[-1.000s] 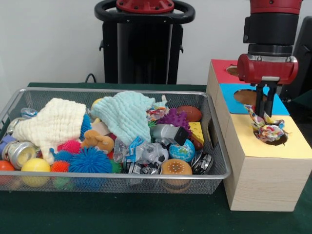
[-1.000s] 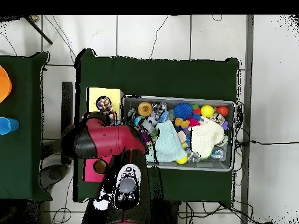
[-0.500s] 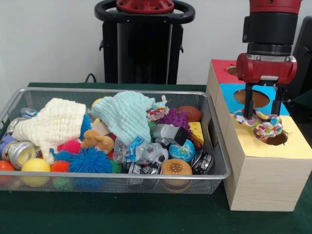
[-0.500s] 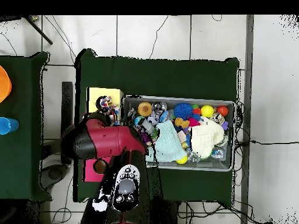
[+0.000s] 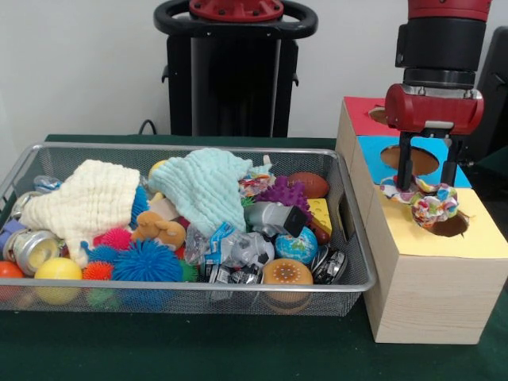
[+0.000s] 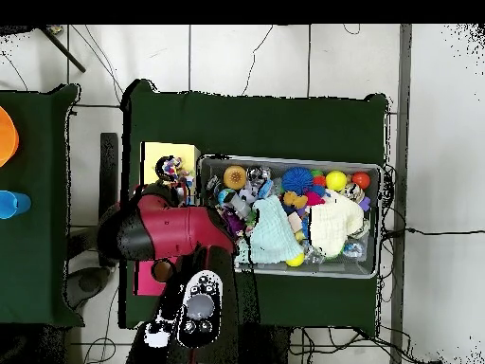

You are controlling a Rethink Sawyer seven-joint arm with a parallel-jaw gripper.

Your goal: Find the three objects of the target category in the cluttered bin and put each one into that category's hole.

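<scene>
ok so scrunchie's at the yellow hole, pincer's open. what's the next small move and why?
Probably lift the pincer straight up and clear. Its fingers stand apart, the left one poking into the scrunchie's loop, not clamping it, and the scrunchie lies at the rim of the yellow hole, part over the opening. It hasn't visibly dropped through, so check that before heading back to the bin.

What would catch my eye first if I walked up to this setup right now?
Probably the wire bin, piled high with bright toys, spiky balls and two crumpled cloths. Next, at the right of the front view, the red gripper, open, hangs over a wooden box with red, blue and yellow top panels. A multicoloured fabric scrunchie lies at the edge of the hole in the yellow panel.
</scene>
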